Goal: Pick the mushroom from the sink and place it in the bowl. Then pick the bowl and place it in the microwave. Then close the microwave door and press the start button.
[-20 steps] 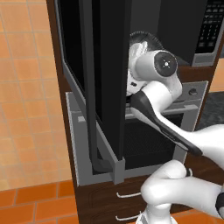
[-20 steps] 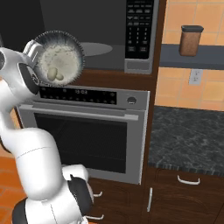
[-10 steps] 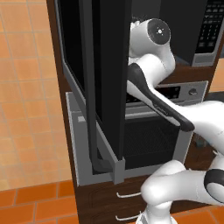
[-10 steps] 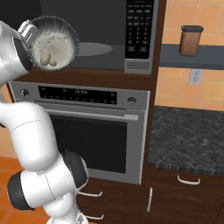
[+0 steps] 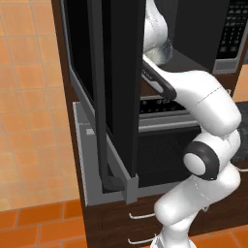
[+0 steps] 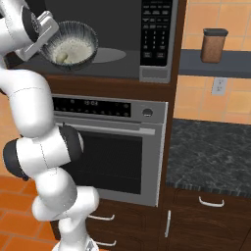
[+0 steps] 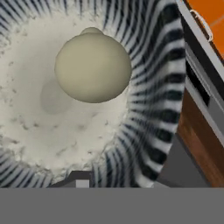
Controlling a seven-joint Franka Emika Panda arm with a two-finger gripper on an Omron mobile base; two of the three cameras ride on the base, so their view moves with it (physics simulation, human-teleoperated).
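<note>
While clamped on the near rim of the bowl (image 6: 71, 45), gripper (image 6: 43, 35) holds it tilted at the open mouth of the microwave (image 6: 117, 41), left of the dark turntable disc (image 6: 109, 55). Cannot tell whether the bowl's base touches the cavity floor or hangs just above it. Mushroom (image 6: 61, 57) lying inside the bowl, low against its pale bottom; seen close from the hand as a round cream cap (image 7: 92, 68) with a small stub of stem behind it, resting on the speckled white floor of the bowl (image 7: 144, 87), ribbed striped wall curving round it on the right. One dark finger tip (image 7: 78, 178) pressed at the rim near the bottom of that view. Microwave door (image 5: 104, 92) swung wide open toward the near left, black glass edge-on in the left base view, grey frame and dark vertical handle (image 5: 102, 140) at its near edge. Arm (image 5: 193, 92) reaching past the door's far side into the cavity. Black keypad strip (image 6: 156, 32) at the right of the microwave, well apart from the bowl. Steel oven (image 6: 112, 147) directly below, door closed. Brown canister (image 6: 213, 46) on a shelf at the far right, above a dark speckled counter (image 6: 215, 157).
</note>
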